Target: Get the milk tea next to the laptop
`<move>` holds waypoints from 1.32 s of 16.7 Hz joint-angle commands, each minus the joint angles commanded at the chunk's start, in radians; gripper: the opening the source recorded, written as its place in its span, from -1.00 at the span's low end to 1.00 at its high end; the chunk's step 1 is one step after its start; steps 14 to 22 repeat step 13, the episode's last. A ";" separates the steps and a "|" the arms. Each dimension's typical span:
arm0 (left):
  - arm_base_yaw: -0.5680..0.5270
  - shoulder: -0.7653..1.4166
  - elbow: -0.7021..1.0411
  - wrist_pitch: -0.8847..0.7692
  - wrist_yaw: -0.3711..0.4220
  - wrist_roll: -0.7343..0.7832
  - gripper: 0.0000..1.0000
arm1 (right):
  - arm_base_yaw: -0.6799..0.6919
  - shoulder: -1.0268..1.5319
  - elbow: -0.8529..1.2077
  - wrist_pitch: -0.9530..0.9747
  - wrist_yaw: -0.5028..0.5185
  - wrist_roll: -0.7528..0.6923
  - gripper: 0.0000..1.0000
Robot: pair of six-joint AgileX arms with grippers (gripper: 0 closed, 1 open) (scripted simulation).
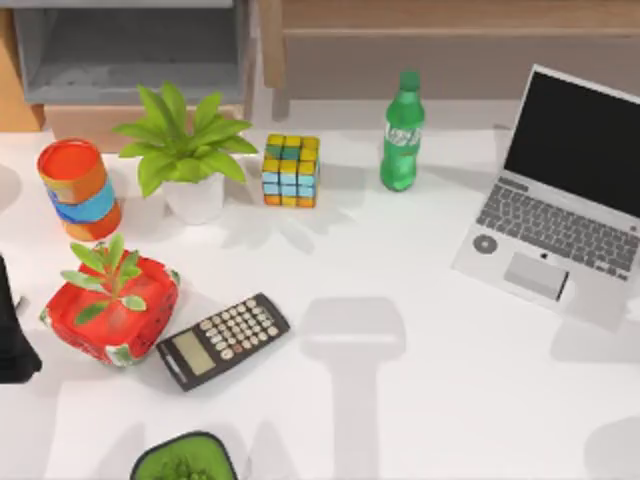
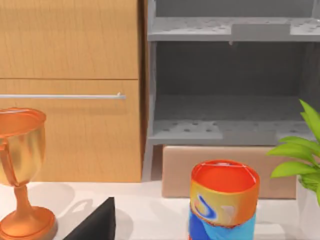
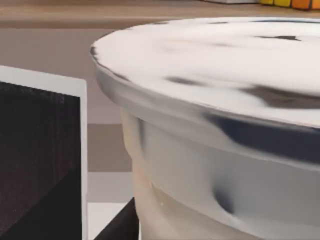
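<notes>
The milk tea [image 3: 210, 150] looms very close in the right wrist view: a clear cup of beige drink under a wide white lid. The black screen of the laptop [image 3: 40, 160] with its pale bezel stands right beside it there. In the top view the silver-grey laptop [image 1: 560, 210] sits open at the right edge of the table. A dark part of my right gripper [image 3: 116, 225] shows low beside the cup. My left gripper [image 1: 8, 335] rests parked at the table's left edge.
A green soda bottle [image 1: 402, 132] stands left of the laptop. A colour cube [image 1: 291, 171], a potted plant [image 1: 185, 150], a striped can [image 1: 78, 188], a red planter [image 1: 112, 305] and a black calculator [image 1: 224, 340] fill the left half. An orange trophy [image 2: 19, 165] stands by the cabinet.
</notes>
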 joint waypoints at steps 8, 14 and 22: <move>0.000 0.000 0.000 0.000 0.000 0.000 1.00 | 0.000 0.000 0.000 0.000 0.000 0.000 1.00; 0.000 0.000 0.000 0.000 0.000 0.000 1.00 | 0.000 0.000 0.000 0.000 0.000 0.000 1.00; 0.000 0.000 0.000 0.000 0.000 0.000 1.00 | 0.000 0.000 0.000 0.000 0.000 0.000 1.00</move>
